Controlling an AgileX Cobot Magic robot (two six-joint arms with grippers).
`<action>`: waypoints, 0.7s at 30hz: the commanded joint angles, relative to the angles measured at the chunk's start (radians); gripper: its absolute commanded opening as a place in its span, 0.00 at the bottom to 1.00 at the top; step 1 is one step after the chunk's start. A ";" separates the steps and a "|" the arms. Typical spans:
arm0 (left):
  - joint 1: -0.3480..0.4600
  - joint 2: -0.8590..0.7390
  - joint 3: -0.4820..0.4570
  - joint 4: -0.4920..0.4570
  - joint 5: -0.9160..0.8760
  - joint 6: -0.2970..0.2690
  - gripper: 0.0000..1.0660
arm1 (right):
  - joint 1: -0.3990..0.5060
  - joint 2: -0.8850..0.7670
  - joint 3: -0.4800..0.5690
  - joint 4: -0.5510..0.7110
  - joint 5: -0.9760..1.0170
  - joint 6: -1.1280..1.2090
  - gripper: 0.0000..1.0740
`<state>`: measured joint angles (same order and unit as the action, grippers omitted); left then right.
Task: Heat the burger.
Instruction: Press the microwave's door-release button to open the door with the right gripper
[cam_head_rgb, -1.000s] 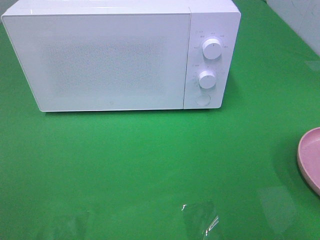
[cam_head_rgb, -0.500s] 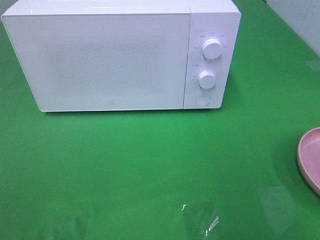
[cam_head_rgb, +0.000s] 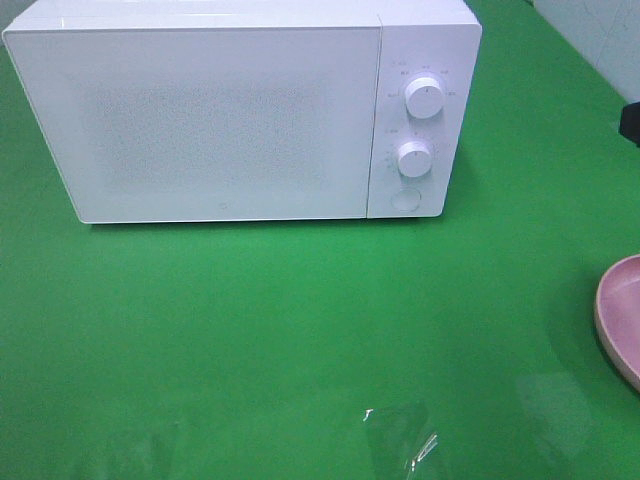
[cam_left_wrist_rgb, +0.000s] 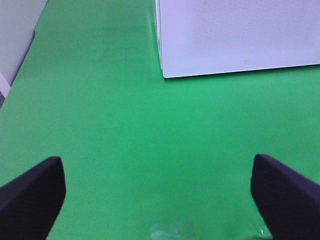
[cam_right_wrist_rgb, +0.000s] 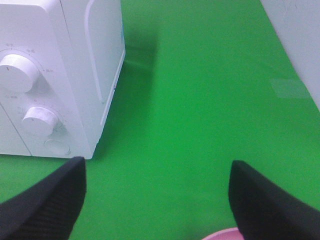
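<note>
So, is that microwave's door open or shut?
Shut. The door lies flush with the knob panel, with no gap showing.

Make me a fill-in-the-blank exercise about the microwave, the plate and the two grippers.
1. The door of the microwave is ____.
2. Its panel has ____ knobs above a round button.
3. The plate at the right edge of the high view is ____.
4. On the left gripper and the right gripper the jaws stand ____.
Missing words: closed; two; pink; open.
</note>
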<state>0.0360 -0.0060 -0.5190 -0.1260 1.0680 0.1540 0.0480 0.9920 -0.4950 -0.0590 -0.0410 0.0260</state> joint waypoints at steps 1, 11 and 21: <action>0.003 -0.023 0.002 -0.010 0.003 -0.008 0.87 | 0.001 0.040 0.028 -0.015 -0.122 -0.012 0.70; 0.003 -0.023 0.002 -0.010 0.003 -0.008 0.87 | 0.001 0.144 0.152 0.087 -0.501 -0.092 0.70; 0.003 -0.023 0.002 -0.010 0.003 -0.008 0.87 | 0.217 0.245 0.218 0.447 -0.791 -0.418 0.70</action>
<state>0.0360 -0.0060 -0.5190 -0.1270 1.0680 0.1540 0.1960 1.2140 -0.2780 0.2840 -0.7490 -0.3150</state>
